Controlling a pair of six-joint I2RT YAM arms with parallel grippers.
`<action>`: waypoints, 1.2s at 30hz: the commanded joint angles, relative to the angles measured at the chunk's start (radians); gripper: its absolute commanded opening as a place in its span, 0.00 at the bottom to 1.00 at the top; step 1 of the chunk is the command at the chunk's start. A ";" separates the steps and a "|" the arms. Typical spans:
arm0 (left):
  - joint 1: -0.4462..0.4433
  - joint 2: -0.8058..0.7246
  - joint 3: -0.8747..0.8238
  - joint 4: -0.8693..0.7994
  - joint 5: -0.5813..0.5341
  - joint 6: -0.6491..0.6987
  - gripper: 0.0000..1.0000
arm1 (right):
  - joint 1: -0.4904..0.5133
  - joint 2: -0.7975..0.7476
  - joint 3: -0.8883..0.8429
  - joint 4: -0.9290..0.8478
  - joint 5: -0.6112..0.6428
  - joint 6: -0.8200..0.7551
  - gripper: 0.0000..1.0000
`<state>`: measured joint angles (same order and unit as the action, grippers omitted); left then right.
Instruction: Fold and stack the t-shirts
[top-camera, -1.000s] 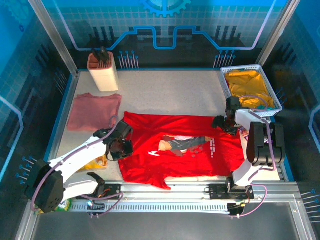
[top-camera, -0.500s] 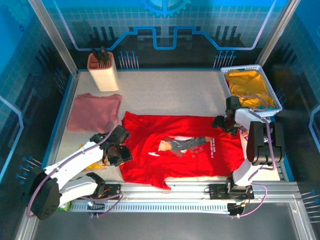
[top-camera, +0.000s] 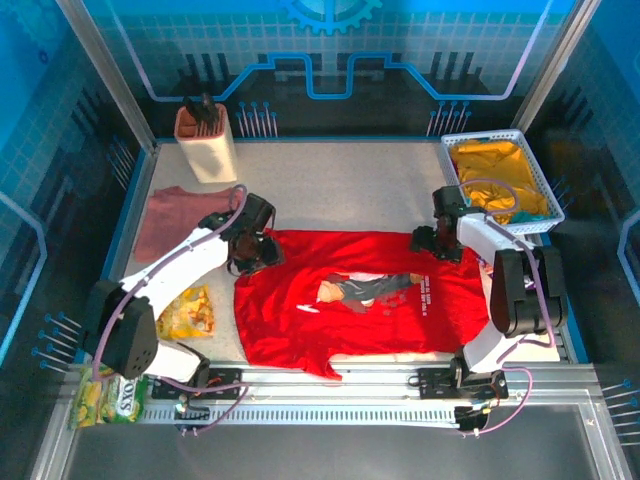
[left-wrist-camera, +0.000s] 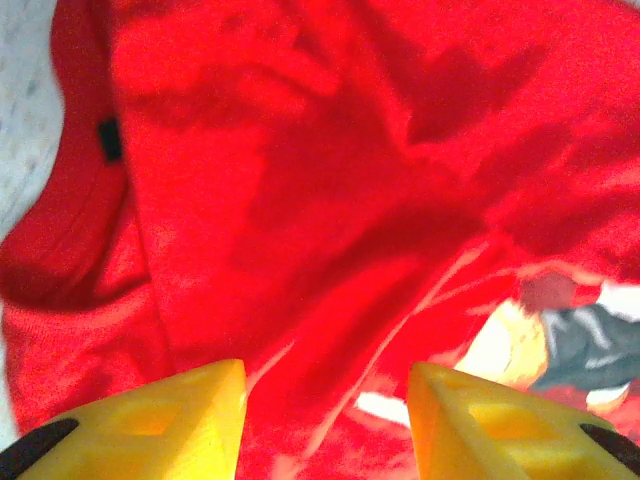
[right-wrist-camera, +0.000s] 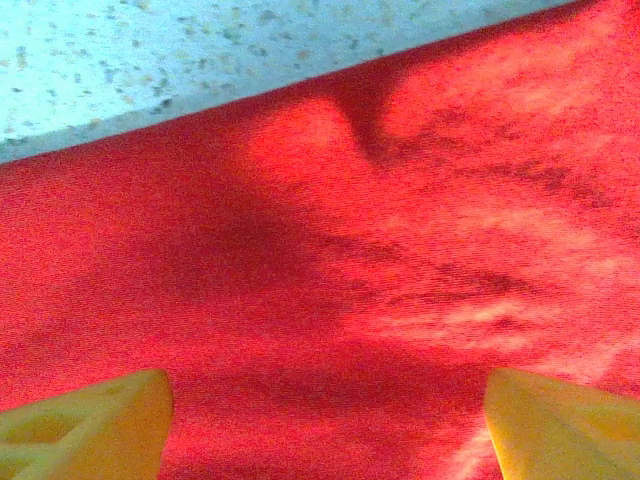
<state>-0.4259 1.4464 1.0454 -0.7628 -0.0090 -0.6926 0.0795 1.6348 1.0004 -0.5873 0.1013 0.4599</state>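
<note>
left pincer (top-camera: 257, 249): half-open, empty, over far-left corner of red t-shirt (top-camera: 350, 305)
right pincer (top-camera: 432, 243): wide open, empty, over its far-right edge
red t-shirt: flat, long axis left-right, beneath both
pink t-shirt (top-camera: 172, 218): far-left on counter (top-camera: 340, 185)

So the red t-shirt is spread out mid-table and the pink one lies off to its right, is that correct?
Not quite. The pink t-shirt lies to the left of the red t-shirt, not its right, as the top external view shows. The red one is indeed spread out mid-table.
</note>
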 joint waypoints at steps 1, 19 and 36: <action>0.010 0.187 0.120 0.050 0.011 0.068 0.47 | 0.049 0.047 0.028 -0.026 0.036 0.029 0.82; 0.117 0.666 0.466 0.005 0.034 0.151 0.45 | 0.114 0.337 0.339 -0.120 0.014 0.010 0.79; 0.217 0.871 0.862 -0.101 0.045 0.244 0.46 | 0.119 0.646 0.846 -0.245 -0.006 -0.045 0.79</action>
<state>-0.2203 2.2921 1.8542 -0.8158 0.0242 -0.4953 0.1829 2.2520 1.7935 -0.7830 0.1184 0.4366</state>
